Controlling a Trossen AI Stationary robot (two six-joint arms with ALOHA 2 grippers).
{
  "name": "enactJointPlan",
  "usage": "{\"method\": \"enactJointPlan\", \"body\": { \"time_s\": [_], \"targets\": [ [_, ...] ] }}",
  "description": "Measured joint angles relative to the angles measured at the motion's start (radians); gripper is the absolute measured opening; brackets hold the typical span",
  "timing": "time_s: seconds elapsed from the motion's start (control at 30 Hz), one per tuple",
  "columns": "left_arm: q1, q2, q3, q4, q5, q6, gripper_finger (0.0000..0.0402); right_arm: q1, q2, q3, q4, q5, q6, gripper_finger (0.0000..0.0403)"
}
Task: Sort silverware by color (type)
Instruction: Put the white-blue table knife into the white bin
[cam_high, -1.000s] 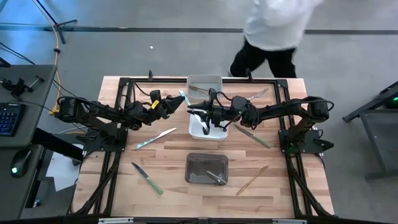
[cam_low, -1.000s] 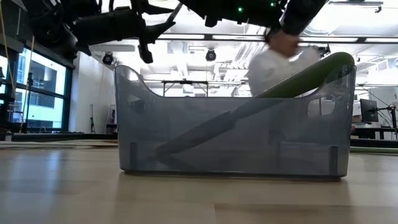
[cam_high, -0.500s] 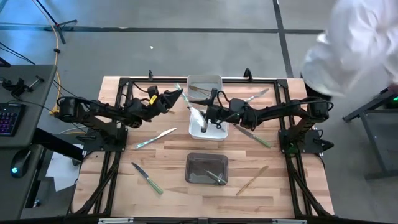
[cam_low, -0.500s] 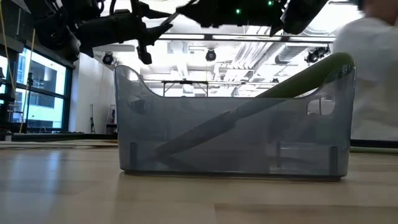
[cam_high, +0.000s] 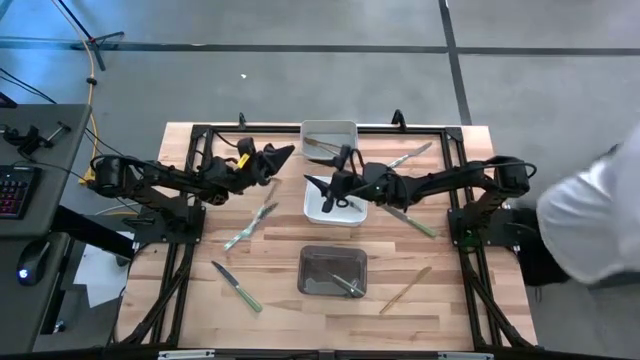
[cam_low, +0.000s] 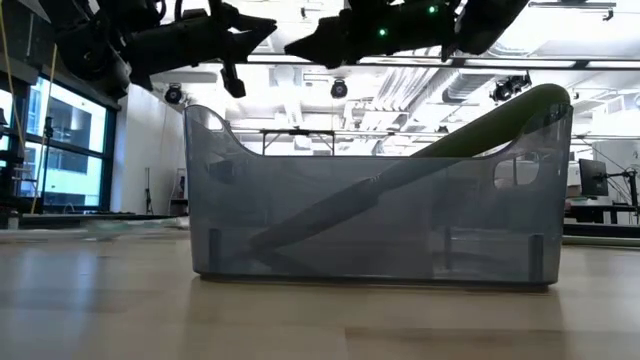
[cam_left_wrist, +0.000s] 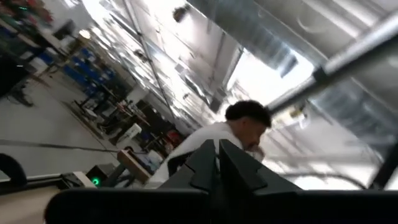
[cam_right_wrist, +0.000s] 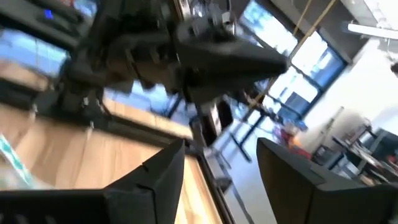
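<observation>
Both grippers hang in the air over the table's far middle, tips facing each other, with nothing between them. My left gripper (cam_high: 288, 152) (cam_left_wrist: 217, 155) is shut and empty. My right gripper (cam_high: 312, 184) (cam_right_wrist: 221, 149) stands open over the white bin's (cam_high: 308, 205) left rim. A pale light-blue piece of silverware (cam_high: 250, 226) lies flat on the table left of that bin. A green-handled piece (cam_low: 500, 118) leans inside the grey bin (cam_high: 312, 262), its handle end up on the rim.
More silverware lies on the table: a green-handled knife (cam_high: 237, 285) near left, another green one (cam_high: 408, 220) right of the white bin, a tan one (cam_high: 405, 290) near right, and one (cam_high: 411, 155) far right. A person (cam_high: 590, 225) stands at the table's right.
A light-blue piece that stood between the two grippers no longer shows there. My right gripper has opened and my left has shut on nothing. The pale piece left of the white bin now lies at a steeper angle. The person has walked from the far side to the right.
</observation>
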Motion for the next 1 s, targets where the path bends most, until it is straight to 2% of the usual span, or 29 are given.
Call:
{"method": "enactJointPlan", "body": {
  "time_s": [0.2, 0.3, 0.4, 0.47, 0.53, 0.63, 0.73, 0.83, 1.0],
  "targets": [
    [0.047, -0.061, -0.041, -0.118, 0.258, 0.089, 0.0001, 0.024, -0.095, 0.001, -0.293, 0.073, 0.03, 0.0145],
    [0.072, -0.142, -0.07, -0.272, 0.378, 0.135, 0.0, 0.036, -0.16, 0.002, -0.44, 0.074, 0.074, 0.0106],
    [0.076, -0.247, -0.083, -0.53, 0.392, 0.215, 0.0, 0.037, -0.213, -0.012, -0.516, 0.064, 0.117, 0.0057],
    [0.072, -0.316, -0.069, -0.748, 0.386, 0.282, 0.0, 0.029, -0.233, -0.049, -0.503, 0.02, 0.142, 0.0022],
    [0.058, -0.376, -0.043, -0.968, 0.357, 0.338, 0.0, 0.018, -0.24, -0.1, -0.477, -0.02, 0.164, 0.0006],
    [0.016, -0.439, 0.0, -1.294, 0.269, 0.402, 0.0, 0.005, -0.24, -0.177, -0.412, -0.039, 0.205, 0.0017],
    [-0.044, -0.468, 0.045, -1.554, 0.159, 0.425, 0.0001, 0.004, -0.24, -0.249, -0.337, -0.044, 0.229, 0.0022],
    [-0.113, -0.465, 0.086, -1.767, 0.074, 0.399, 0.0011, 0.007, -0.24, -0.285, -0.291, -0.045, 0.248, 0.0022],
    [-0.235, -0.426, 0.108, -1.986, -0.021, 0.248, 0.004, 0.014, -0.24, -0.293, -0.288, -0.048, 0.278, 0.0023]
  ]
}}
